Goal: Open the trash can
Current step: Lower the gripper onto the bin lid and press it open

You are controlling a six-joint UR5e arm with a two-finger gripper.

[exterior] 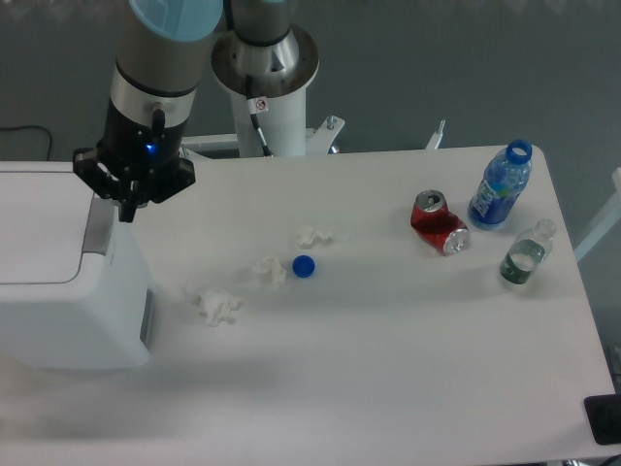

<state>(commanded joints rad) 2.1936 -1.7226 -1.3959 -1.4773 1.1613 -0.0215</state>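
- Trash can (53, 267) at the left end of the table (388, 369): white, boxy, lid flat and down, grey push-strip (98, 225) along the lid's right edge.
- Gripper (127, 210) pointing down just over the top end of the grey push-strip, at the can's back right corner; contact or a gap, cannot tell.
- Fingers close together, seemingly pressed to one dark tip, nothing pinched; hard to judge from this angle.
- Blue light glowing on the wrist above the gripper.
- Crumpled tissue (213, 304) just right of the can's front corner.
- Second crumpled tissue (269, 268) further right of the can, touching or just beside a blue bottle cap (304, 265).
- Third crumpled tissue (315, 235) a little behind the cap.
- Crushed red can (438, 222) lying on its side, well apart from the trash can, toward the table's far right.
- Blue bottle (501, 185) upright with its cap on, just right of the red can.
- Small clear bottle (525, 254) near the right table edge, in front of the blue bottle.
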